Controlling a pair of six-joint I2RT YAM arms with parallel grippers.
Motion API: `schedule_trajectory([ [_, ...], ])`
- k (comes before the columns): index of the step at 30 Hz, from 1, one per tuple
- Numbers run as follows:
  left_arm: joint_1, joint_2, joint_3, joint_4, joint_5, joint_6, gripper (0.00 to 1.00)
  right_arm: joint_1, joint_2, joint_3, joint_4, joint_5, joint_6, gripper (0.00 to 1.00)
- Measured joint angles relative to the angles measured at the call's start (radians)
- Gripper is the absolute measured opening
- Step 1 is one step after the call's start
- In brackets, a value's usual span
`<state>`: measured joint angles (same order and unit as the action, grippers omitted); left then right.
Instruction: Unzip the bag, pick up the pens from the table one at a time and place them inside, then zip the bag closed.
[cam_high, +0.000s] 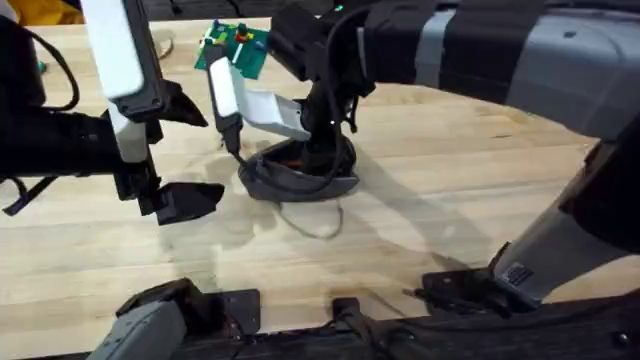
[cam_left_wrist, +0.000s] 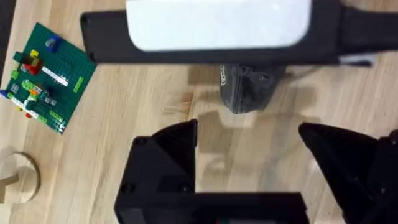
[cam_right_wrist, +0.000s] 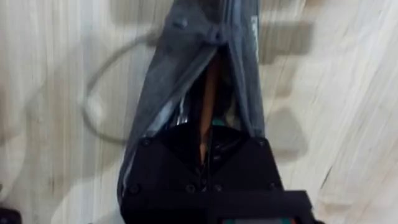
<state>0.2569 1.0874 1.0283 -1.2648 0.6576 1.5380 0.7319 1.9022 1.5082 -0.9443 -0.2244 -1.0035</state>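
Right gripper is seen down inside the mouth of the oblong grey fabric pencil pouch, black fingers nearly together on a thin orange stick pen lying lengthwise in the opening. Grip looks closed on the pen, though contact is hard to confirm in the dark interior.

Left gripper is held well apart from the pouch, over the light wooden butcher-block tabletop, jaws wide open, nothing held. In the left wrist view one rounded end of the pouch is seen ahead of the spread fingers, not touched.

Progress, as judged: zipper is open along the pouch, so unzipping is done. At least one pen is being placed inside; something reddish shows in the opening in the overhead view, possibly the same pen. No loose pens can be made out on the table, so insertion may be at its last item. Left to do: release, withdrawal, zip closing.

A green building-brick plate lies at the far side, uninvolved.
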Motion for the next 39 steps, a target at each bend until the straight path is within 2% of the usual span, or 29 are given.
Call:
schedule_trajectory([
  [7, 0.000, 0.000, 0.000, 0.000, 0.000, 0.000, 0.993, 0.020, 0.000, 0.000, 0.003, 0.000, 0.000, 0.045],
  [9, 0.000, 0.000, 0.000, 0.000, 0.000, 0.000, 0.994, 0.019, 0.000, 0.000, 0.001, 0.000, 0.000, 0.297],
  [12, 0.000, 0.000, 0.000, 0.000, 0.000, 0.000, 0.993, 0.019, 0.000, 0.000, -0.022, 0.000, 0.000, 0.748],
  [14, 0.000, 0.000, 0.000, 0.000, 0.000, 0.000, 0.993, 0.019, 0.000, 0.000, -0.042, 0.000, -0.001, 0.968],
  [20, 0.000, 0.000, 0.000, 0.000, 0.000, 0.000, 0.993, 0.019, 0.000, 0.000, -0.088, 0.000, 0.004, 0.998],
  [25, 0.000, 0.000, 0.000, 0.000, 0.000, 0.000, 0.993, 0.019, -0.006, 0.054, -0.112, 0.001, 0.059, 0.998],
  [31, 0.000, 0.000, 0.000, 0.000, -0.006, 0.000, 0.993, 0.019, -0.020, 0.156, -0.137, 0.002, 0.222, 0.998],
  [39, 0.000, 0.000, 0.000, 0.000, -0.034, 0.000, 0.993, 0.019, -0.020, 0.283, -0.268, 0.002, 0.433, 0.998],
])
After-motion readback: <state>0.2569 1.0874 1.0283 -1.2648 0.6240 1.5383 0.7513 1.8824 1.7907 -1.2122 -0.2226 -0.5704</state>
